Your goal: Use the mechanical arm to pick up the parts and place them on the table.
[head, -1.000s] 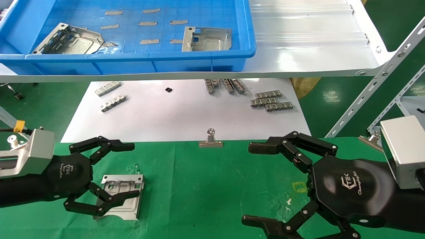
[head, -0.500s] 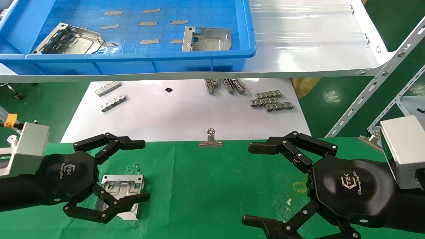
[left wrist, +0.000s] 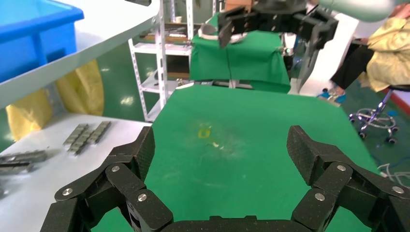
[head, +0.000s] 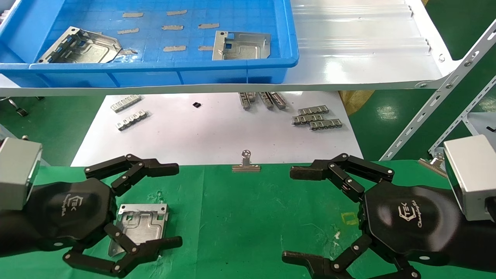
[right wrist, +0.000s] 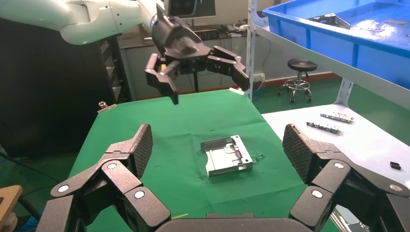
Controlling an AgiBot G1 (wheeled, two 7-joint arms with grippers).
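Observation:
One silver part (head: pixel 141 224) lies flat on the green table (head: pixel 240 217); it also shows in the right wrist view (right wrist: pixel 226 155). My left gripper (head: pixel 172 205) hangs above it, open and empty, one finger (head: pixel 155 245) crossing the part's near edge in the head view. From the right wrist view the left gripper (right wrist: pixel 193 63) is well clear above the cloth. Two more parts (head: pixel 83 45) (head: pixel 241 45) lie in the blue bin (head: pixel 155 68). My right gripper (head: pixel 293 215) is open and empty over the table's right side.
The bin stands on a glossy white shelf board (head: pixel 360 62). Below it a white sheet (head: pixel 209 131) holds small toothed strips (head: pixel 316 117) (head: pixel 130 109). A binder clip (head: pixel 245 164) grips the cloth's far edge. A slotted shelf brace (head: pixel 438 93) runs at the right.
My left gripper has risen off the part and drifted a little right, its fingers staying wide open. The part stays on the cloth. The right arm has not moved.

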